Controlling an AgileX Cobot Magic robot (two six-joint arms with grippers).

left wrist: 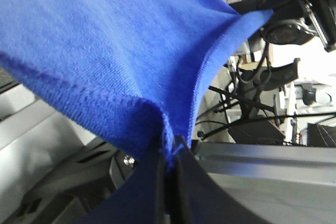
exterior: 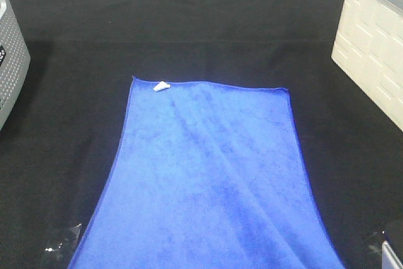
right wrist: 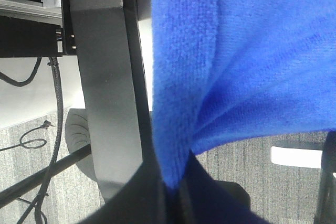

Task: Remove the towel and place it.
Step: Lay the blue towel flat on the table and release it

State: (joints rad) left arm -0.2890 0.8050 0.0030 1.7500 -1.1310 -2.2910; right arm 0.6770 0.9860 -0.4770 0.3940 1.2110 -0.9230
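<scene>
**Colleague:** Where is the towel (exterior: 208,181) now?

**Me:** I see it partly lifted off the black table cover (exterior: 189,23), with its white tag (exterior: 162,85) at the far left corner. The near end goes out of the high view.

**Colleague:** And the grip on it?

**Me:** My left gripper (left wrist: 170,156) is clenched on a stitched edge, and my right gripper (right wrist: 176,190) also pinches the blue fabric. Which corner each one holds, I cannot tell surely; the wrist views are too close.
</scene>
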